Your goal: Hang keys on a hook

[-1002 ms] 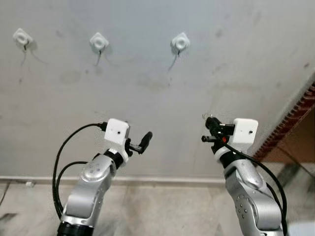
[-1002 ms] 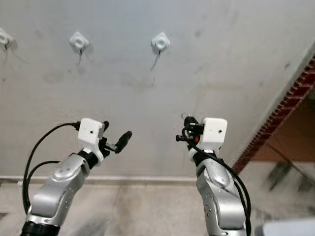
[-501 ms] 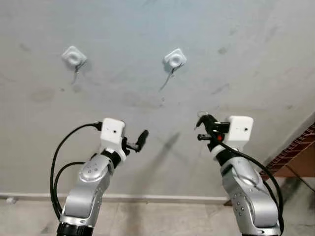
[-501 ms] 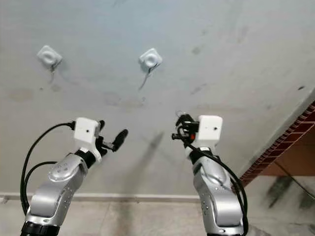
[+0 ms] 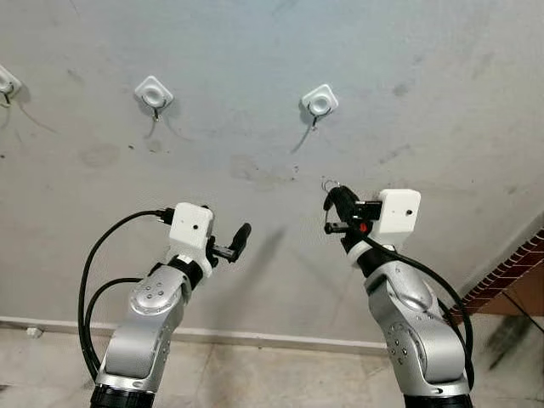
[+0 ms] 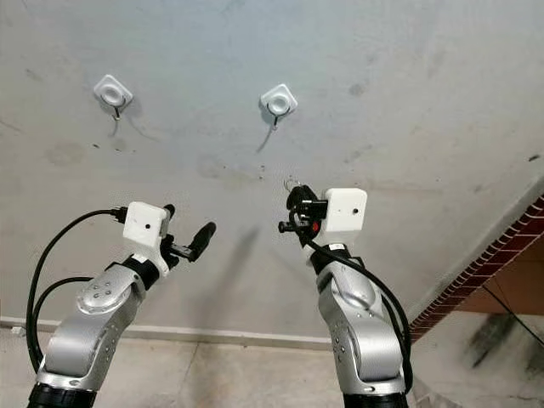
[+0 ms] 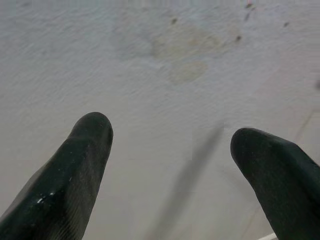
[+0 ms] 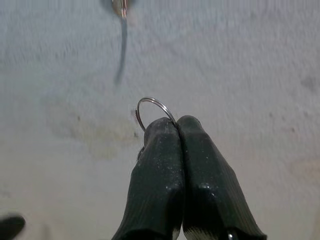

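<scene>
Pinching thin wire key ring (image 8: 151, 108)

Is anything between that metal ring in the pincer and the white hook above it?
No. Head views show bare grey wall between thin metal key ring and white hook.

Both arms raised; right end effector (image 8: 177, 125) pinched closed, left end effector (image 7: 170, 145) spread.

A thin silver key ring (image 8: 150, 107) stands upright below the white wall hook (image 5: 320, 101).
</scene>
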You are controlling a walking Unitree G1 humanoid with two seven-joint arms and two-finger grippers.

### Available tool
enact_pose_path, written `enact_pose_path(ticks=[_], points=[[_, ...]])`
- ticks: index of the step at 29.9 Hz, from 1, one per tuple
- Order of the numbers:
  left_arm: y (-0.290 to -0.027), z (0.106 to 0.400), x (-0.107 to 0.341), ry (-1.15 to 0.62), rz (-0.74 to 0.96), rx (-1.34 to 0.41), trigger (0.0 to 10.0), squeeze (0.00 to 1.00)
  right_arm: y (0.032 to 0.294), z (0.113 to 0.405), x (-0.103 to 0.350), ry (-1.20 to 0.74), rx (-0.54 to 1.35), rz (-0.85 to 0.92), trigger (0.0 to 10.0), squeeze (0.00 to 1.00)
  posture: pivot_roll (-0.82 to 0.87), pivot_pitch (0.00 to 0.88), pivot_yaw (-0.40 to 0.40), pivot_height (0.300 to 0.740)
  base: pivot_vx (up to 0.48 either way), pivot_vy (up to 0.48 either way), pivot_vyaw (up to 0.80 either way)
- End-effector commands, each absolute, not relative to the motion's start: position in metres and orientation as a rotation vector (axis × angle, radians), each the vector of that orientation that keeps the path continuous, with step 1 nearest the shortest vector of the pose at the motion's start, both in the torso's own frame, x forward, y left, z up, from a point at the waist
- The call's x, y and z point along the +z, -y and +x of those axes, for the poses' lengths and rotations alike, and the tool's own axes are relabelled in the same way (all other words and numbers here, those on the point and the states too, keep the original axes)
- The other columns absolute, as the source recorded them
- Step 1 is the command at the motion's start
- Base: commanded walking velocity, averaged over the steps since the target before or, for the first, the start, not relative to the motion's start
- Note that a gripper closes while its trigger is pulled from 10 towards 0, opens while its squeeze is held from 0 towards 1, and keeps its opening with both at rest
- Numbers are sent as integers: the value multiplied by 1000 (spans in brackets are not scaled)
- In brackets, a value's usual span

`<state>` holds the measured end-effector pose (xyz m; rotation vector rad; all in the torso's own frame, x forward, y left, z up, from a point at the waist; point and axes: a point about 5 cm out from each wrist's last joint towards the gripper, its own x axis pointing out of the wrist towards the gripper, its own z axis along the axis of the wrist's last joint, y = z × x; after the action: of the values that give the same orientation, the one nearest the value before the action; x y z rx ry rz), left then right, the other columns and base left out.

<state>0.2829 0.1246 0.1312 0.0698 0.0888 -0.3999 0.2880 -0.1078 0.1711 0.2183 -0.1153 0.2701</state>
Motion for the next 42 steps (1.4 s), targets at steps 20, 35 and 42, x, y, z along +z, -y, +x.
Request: enact_pose_path(ticks=[20,35,42], points=[[-119,278,146,-11,83,-445,10000,0,84,315,211,269,347,324,10000,0,170,84,-22,740,0,0,0],[-110,277,155,20,89,-506,10000,0,84,323,212,285,332,361,10000,0,175,87,-18,740,0,0,0],[-96,279,176,82,77,-570,10000,0,82,326,211,281,332,367,10000,0,176,86,-18,740,0,0,0]])
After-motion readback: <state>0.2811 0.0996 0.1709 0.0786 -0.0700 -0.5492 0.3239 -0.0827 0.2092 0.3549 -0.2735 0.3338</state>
